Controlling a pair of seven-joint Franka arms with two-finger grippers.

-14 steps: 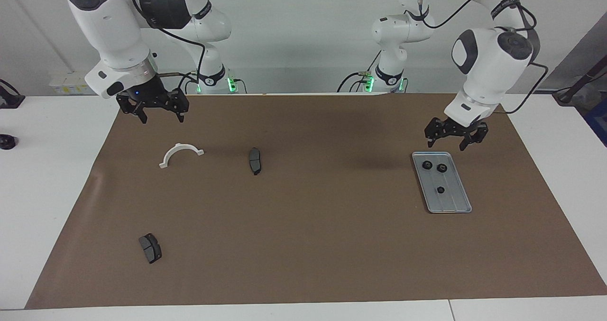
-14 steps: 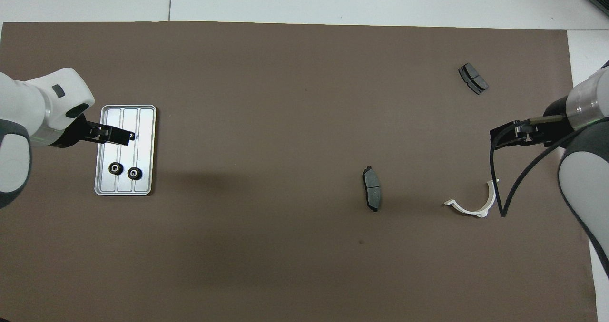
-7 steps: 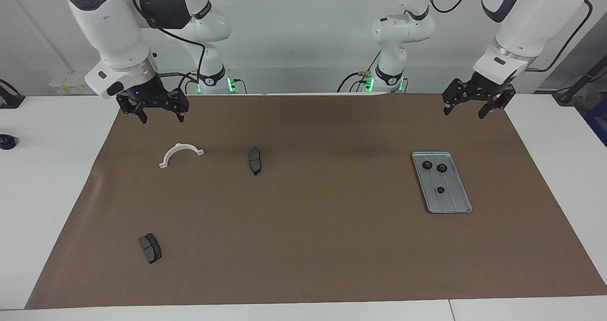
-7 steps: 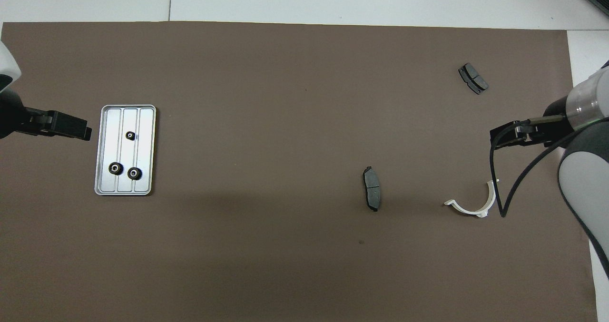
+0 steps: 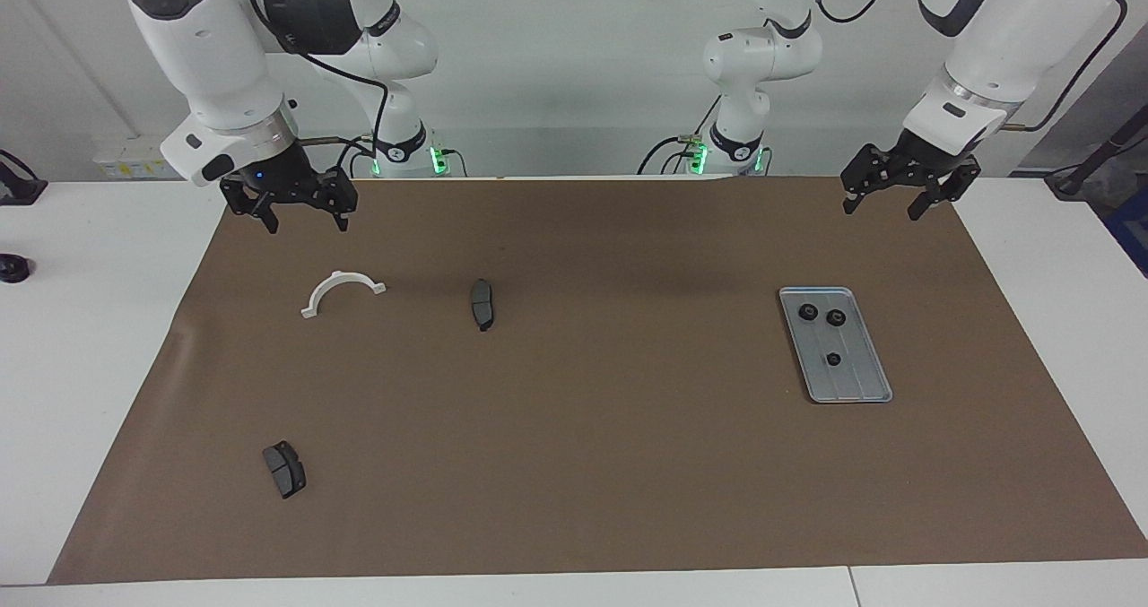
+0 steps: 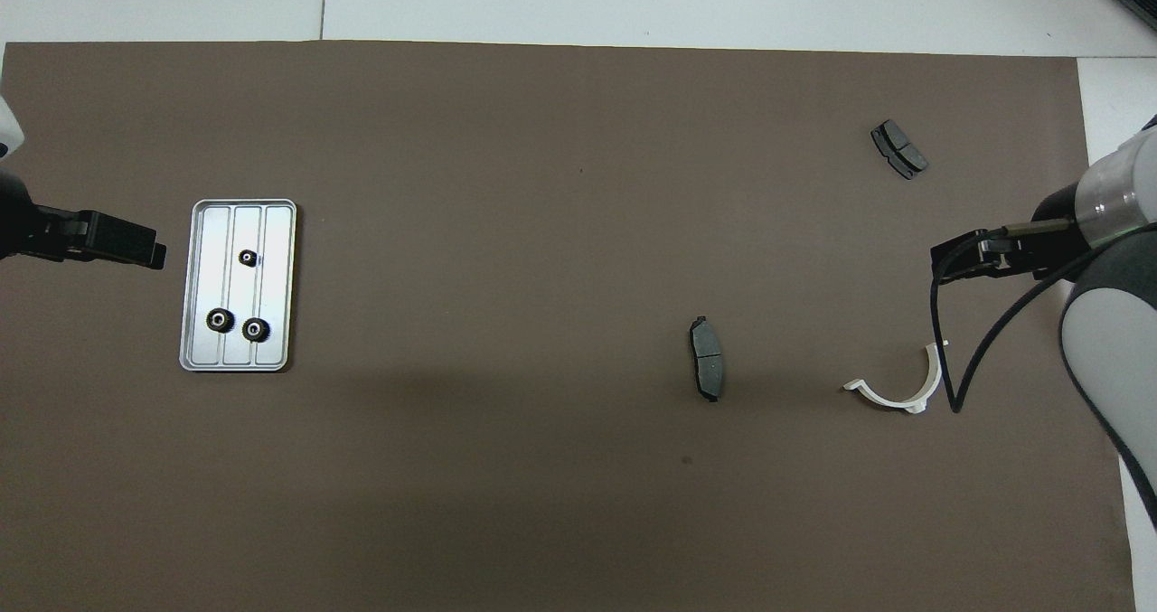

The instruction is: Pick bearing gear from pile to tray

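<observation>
Looking across the table, we found the tray (image 5: 856, 390) at the right of the facing frame, toward the left arm's end of the brown mat (image 5: 592, 463). Three small black gears lay in it: two side by side (image 5: 807, 312) (image 5: 836, 317) at the end nearer the robots, and a smaller one (image 5: 833, 359) alone near the middle. In the overhead frame the same tray (image 6: 203, 359) sat at the left, the pair (image 6: 218, 321) (image 6: 257, 328) low in it and the single gear (image 6: 247, 257) higher.

We saw the left gripper (image 5: 900, 198) raised at the upper right of the facing frame, over the mat's corner by the robots, its fingers spread wide and holding nothing. We saw the right gripper (image 5: 303, 213) raised at the upper left, over the mat's edge, also spread wide and empty.

What remained of the pile was scattered toward the right arm's end. A white half-ring (image 5: 342, 290) lay below the right gripper in the facing frame. A dark brake pad (image 5: 482, 304) rested beside it, nearer the centre of the mat. A second brake pad (image 5: 284, 469) lay at the lower left, well apart from both and farther from the robots.
</observation>
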